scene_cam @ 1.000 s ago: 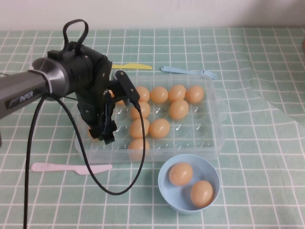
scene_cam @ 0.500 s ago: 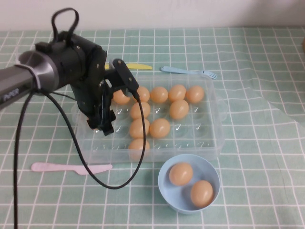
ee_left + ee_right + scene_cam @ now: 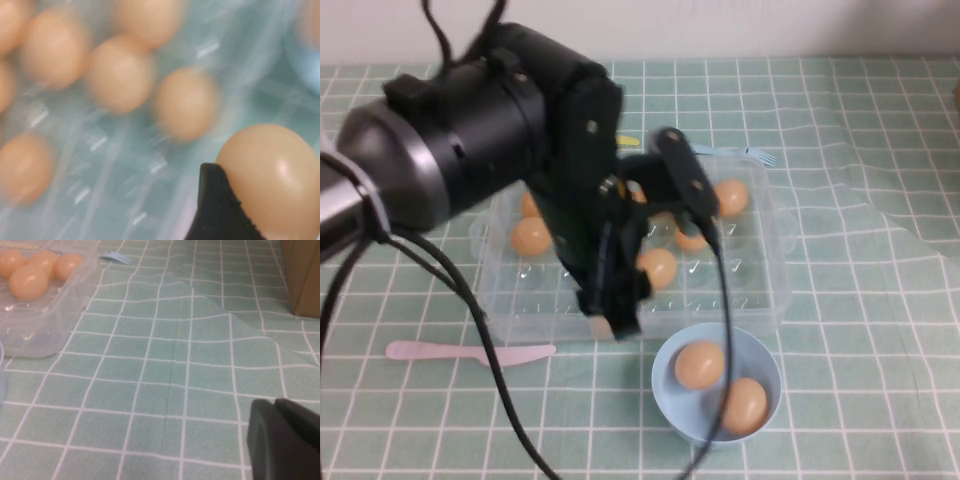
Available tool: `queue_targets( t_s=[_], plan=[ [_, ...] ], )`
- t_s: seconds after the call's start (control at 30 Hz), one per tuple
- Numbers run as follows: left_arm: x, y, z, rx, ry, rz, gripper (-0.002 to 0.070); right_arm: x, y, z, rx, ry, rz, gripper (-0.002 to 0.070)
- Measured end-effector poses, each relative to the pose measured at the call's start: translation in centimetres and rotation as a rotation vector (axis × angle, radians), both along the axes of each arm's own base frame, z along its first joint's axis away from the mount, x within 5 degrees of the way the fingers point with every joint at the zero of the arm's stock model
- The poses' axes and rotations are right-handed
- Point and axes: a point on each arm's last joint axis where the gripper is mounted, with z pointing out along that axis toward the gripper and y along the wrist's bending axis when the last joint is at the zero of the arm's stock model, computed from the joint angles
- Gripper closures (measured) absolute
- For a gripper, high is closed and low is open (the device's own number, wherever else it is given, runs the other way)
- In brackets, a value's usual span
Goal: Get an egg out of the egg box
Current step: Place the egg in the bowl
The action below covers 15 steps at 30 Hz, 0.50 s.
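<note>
The clear egg box (image 3: 775, 270) holds several tan eggs; it also shows in the right wrist view (image 3: 50, 315). My left gripper (image 3: 660, 276) hangs raised above the box's front middle. In the left wrist view it (image 3: 300, 200) is shut on the egg (image 3: 272, 170), which sits sharp against one black finger (image 3: 215, 210) above the blurred box. In the high view an egg (image 3: 657, 268) shows between the fingers; I cannot tell whether it is the held one. My right gripper (image 3: 277, 435) is shut and empty, low over the cloth to the right of the box.
A light-blue bowl (image 3: 763, 362) with two eggs stands in front of the box. A pink knife (image 3: 470, 352) lies at the front left, a blue fork (image 3: 750, 153) behind the box. The checked cloth has a raised fold (image 3: 225, 310); a brown box (image 3: 302, 275) stands beyond.
My left arm has risen towards the camera and swung right and forward over the box. Two eggs at the box's left end are now uncovered.
</note>
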Motion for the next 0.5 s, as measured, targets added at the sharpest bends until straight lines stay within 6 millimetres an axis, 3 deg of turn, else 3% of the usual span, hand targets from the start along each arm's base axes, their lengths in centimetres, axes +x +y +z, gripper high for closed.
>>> queue_targets(
  t_s=[0.23,0.5],
  plan=[
    [-3.7,-3.9,-0.2,-0.059,0.058,-0.307,0.0326,0.0,0.0,0.0,0.0,0.0,0.0,0.0692],
    [-3.8,-5.4,-2.8,0.038,0.081,-0.707,0.0327,0.0,0.0,0.0,0.0,0.0,-0.001,0.0692]
  ],
)
